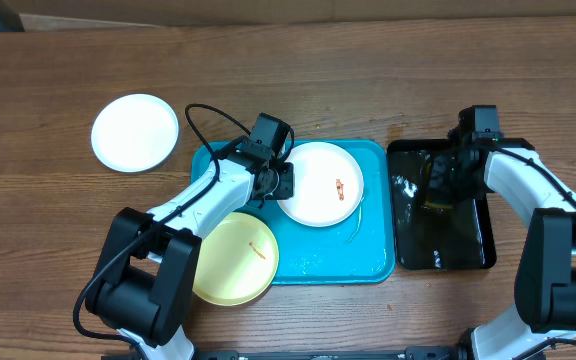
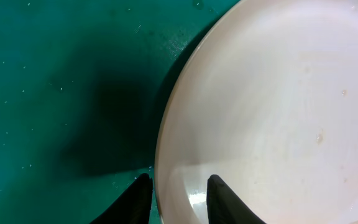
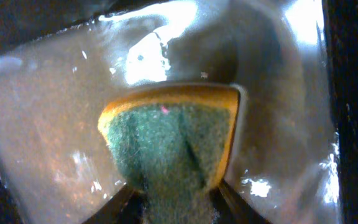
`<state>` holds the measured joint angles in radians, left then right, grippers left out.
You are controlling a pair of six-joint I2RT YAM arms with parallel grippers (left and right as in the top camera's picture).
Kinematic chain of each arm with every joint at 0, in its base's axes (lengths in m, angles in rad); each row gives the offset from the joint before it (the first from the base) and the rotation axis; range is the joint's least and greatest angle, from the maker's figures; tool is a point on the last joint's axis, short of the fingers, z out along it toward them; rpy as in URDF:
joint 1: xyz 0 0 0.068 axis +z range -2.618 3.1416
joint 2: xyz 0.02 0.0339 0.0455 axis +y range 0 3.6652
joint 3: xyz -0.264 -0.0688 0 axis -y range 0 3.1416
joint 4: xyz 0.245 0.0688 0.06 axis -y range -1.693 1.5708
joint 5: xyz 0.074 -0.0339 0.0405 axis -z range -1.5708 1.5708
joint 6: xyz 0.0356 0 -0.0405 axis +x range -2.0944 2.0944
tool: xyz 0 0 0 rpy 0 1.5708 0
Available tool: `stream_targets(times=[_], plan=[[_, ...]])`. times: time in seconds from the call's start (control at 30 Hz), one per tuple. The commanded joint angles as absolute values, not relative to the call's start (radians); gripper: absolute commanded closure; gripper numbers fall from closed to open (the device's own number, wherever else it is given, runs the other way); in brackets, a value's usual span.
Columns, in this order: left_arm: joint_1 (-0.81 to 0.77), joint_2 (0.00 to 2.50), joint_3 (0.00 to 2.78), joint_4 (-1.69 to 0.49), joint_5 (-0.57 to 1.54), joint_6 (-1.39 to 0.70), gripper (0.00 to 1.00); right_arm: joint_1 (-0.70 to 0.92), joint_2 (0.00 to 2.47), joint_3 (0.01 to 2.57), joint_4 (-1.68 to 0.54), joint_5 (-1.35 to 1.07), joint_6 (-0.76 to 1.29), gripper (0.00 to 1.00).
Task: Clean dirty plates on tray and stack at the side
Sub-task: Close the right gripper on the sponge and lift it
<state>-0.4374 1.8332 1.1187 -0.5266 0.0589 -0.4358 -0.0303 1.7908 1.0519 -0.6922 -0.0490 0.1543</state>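
A wooden desk (image 1: 368, 80), seen from above, carries a bright cyan tray (image 1: 370, 250) whose long side runs left to right. A round white plate (image 1: 313, 200) lies flat and face up on the upper middle of the tray. It has a small reddish smear (image 1: 340, 185) just right of its centre. A yellow-green plate (image 1: 230, 262) lies face up at the tray's lower left corner, partly overhanging the rim. A second white plate (image 1: 135, 132) sits on the bare desk, well apart to the left.

The left hand (image 2: 179, 182) is at the white plate's left edge, with one finger outside the rim and one over the inner surface. Whether it pinches the rim or only straddles it cannot be told. The right hand (image 3: 174, 186) is down in a wet black tray (image 1: 473, 250) just beside the cyan one. It is clenched on a sponge (image 3: 166, 134) whose green scouring face is toward the wrist camera, with a yellow layer behind it.

The white plate looks stiff, light and glossy, and is probably slippery once wet. The thin raised rim seems to be the only place to hold it, and a grip there may let the plate pivot under scrubbing. Being round, the plate has no long axis. Its only bearings are its upward face and the smear, which lies on the side away from the left hand and toward the right hand.
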Motion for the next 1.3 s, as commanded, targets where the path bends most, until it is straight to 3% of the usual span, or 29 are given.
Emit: stream_targets(times=[0.0,0.3,0.47,0.53,0.73,0.8,1.1,1.17,1.27], plan=[[-0.442,1.844,1.112,-0.527,0.052,-0.442,0.69,-0.028,1.779,1.047,-0.69,-0.058,0.16,0.73],[-0.445,1.845,1.081,-0.495,0.041,-0.443,0.71,-0.028,1.779,1.047,-0.698,-0.058,0.16,0.72],[-0.444,1.845,1.081,-0.476,0.041,-0.443,0.83,-0.028,1.779,1.047,-0.698,-0.058,0.16,0.72],[-0.444,1.845,1.081,-0.467,0.041,-0.443,0.84,-0.028,1.779,1.049,-0.698,-0.057,0.16,0.73],[-0.444,1.842,1.098,-0.473,0.051,-0.443,0.67,-0.028,1.757,1.062,-0.714,-0.057,0.16,0.72],[-0.444,1.841,1.098,-0.466,0.049,-0.442,0.67,-0.027,1.752,1.063,-0.715,-0.057,0.16,0.72],[-0.443,1.841,1.098,-0.466,0.016,-0.442,0.87,-0.027,1.752,1.062,-0.731,-0.058,0.16,0.74],[-0.444,1.841,1.098,-0.466,0.019,-0.442,0.96,-0.027,1.752,1.063,-0.731,-0.058,0.16,0.8],[-0.444,1.841,1.098,-0.475,0.046,-0.442,0.96,-0.027,1.733,1.063,-0.745,-0.058,0.16,0.9]])
